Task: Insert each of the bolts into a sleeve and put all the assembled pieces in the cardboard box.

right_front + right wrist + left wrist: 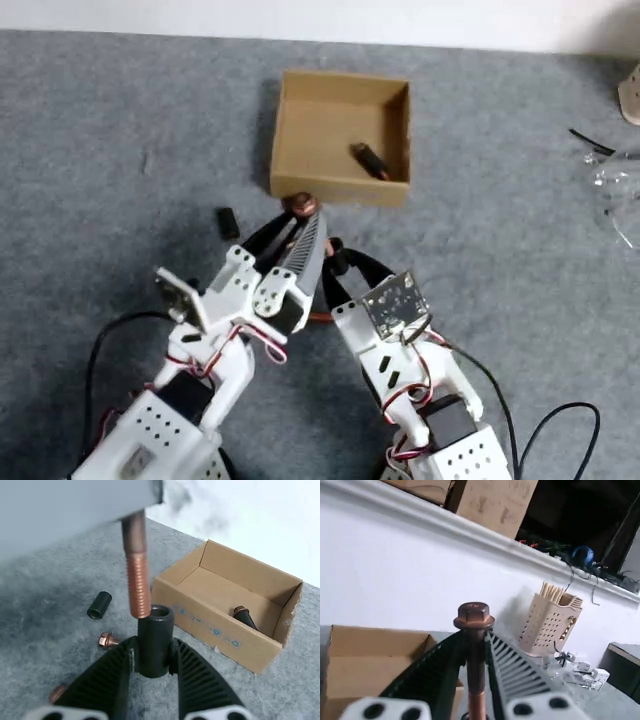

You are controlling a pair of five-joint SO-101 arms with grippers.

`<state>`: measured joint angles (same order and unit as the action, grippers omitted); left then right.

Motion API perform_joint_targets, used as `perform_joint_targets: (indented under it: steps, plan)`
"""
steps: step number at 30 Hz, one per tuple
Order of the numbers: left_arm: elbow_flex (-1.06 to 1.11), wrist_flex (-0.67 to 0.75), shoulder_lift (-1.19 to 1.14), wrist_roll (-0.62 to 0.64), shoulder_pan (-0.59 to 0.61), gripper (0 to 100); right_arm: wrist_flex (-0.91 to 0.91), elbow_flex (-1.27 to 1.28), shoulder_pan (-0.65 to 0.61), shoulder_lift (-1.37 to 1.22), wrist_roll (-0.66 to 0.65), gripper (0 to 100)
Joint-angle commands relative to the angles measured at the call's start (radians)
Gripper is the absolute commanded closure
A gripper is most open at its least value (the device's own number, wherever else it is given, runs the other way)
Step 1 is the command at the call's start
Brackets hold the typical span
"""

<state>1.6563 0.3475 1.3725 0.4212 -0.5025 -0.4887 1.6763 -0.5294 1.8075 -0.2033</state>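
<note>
While the left gripper [476, 639] is clenched on a copper bolt [474, 616], holding it upright with the hexagonal head above the jaws and the threaded end pointing down, the right gripper [152, 649] grasps a black sleeve [155, 626] that stands upright with its open end up. The two grippers meet in the middle of the desk [120, 120], just on the near side of the cardboard box [340, 190]. The bolt's threaded tip hangs right at the rim of the sleeve's opening, at its left edge; I cannot tell whether it has entered the hole. The cardboard box sits at the far middle of the grey desk, open at the top. One assembled piece [368, 159], a bolt in a black sleeve, lies tilted on the box floor towards the right wall. A loose sleeve [228, 222] lies on its side on the desk, left of the grippers and close to the box's near-left corner without touching it. A loose bolt [106, 640] lies on the desk just on the near side of that sleeve, and a second loose bolt [57, 693] lies nearer still, partly hidden by the right gripper's jaw. At the far right of the desk lie some thin cables [592, 146], and near them a pale perforated basket [549, 625] holding wooden sticks stands against the white wall [395, 580]
</note>
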Motion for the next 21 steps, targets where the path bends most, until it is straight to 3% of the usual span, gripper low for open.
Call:
perform_joint_targets:
  steps: [1, 6, 21]
  plan:
    - [-0.116, 0.008, -0.137, 0.005, -0.007, 99, 0.005, 0.128, -0.008, 0.018, -0.011, 99.1]
    - [-0.134, 0.043, -0.193, 0.083, -0.005, 99, 0.005, 0.128, -0.007, 0.018, -0.011, 99.1]
    - [-0.128, 0.052, -0.321, 0.152, -0.005, 99, 0.005, 0.127, -0.005, 0.018, -0.011, 99.3]
